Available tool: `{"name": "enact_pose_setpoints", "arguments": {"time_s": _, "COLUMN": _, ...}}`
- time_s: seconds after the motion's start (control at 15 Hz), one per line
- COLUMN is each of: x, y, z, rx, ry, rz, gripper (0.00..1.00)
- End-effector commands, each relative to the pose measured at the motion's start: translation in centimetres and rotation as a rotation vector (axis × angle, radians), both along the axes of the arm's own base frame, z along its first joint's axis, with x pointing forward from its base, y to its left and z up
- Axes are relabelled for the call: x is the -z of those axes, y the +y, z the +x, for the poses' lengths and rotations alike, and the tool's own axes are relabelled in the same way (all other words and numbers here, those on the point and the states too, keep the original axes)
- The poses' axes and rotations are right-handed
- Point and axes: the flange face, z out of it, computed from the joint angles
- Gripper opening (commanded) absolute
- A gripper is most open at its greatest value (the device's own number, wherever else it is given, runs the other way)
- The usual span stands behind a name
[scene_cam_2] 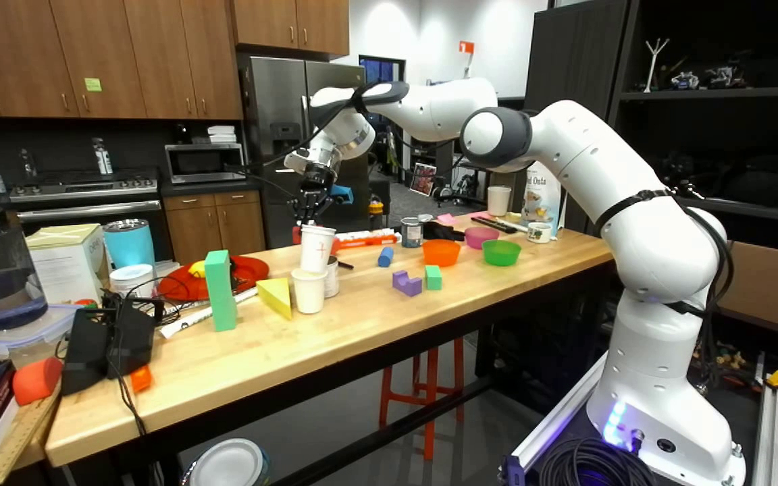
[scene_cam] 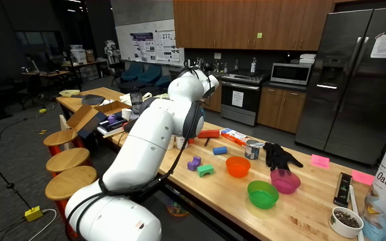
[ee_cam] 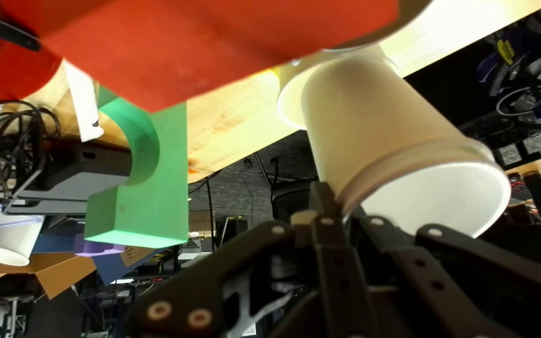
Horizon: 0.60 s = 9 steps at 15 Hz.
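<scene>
My gripper [ee_cam: 341, 209] is shut on the rim of a white paper cup [ee_cam: 383, 108], with the cup's wall between its fingers. In an exterior view the gripper [scene_cam_2: 306, 214] points down and holds this cup [scene_cam_2: 317, 250] upright, slightly tilted. A second white cup [scene_cam_2: 309, 291] stands on the table directly under it. It also shows in the wrist view [ee_cam: 291, 96]. The held cup's base overlaps the lower cup's mouth; I cannot tell whether it is inside. Another white cup [scene_cam_2: 331, 278] stands just behind. A red block [ee_cam: 204, 47] is close to the wrist camera.
A yellow wedge [scene_cam_2: 275, 297] and a tall green block [scene_cam_2: 220, 290] stand beside the cups, with a red plate [scene_cam_2: 250, 273] behind. Purple [scene_cam_2: 406, 283] and green [scene_cam_2: 433, 277] blocks lie nearby. Orange [scene_cam: 238, 166], green [scene_cam: 262, 194] and pink [scene_cam: 285, 181] bowls sit farther along.
</scene>
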Motion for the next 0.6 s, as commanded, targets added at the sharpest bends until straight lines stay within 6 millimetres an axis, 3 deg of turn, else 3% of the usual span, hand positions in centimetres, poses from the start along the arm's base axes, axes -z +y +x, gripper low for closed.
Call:
{"name": "enact_pose_setpoints", "arguments": {"time_s": 0.0, "x": -0.6, "y": -0.05, "z": 0.19, "rx": -0.007, "ry": -0.003, "rz": -0.046, "gripper": 0.01}}
{"name": "enact_pose_setpoints", "arguments": {"time_s": 0.53, "x": -0.6, "y": -0.5, "z": -0.18, "rx": 0.015, "ry": 0.058, "rz": -0.167, "gripper": 0.01}}
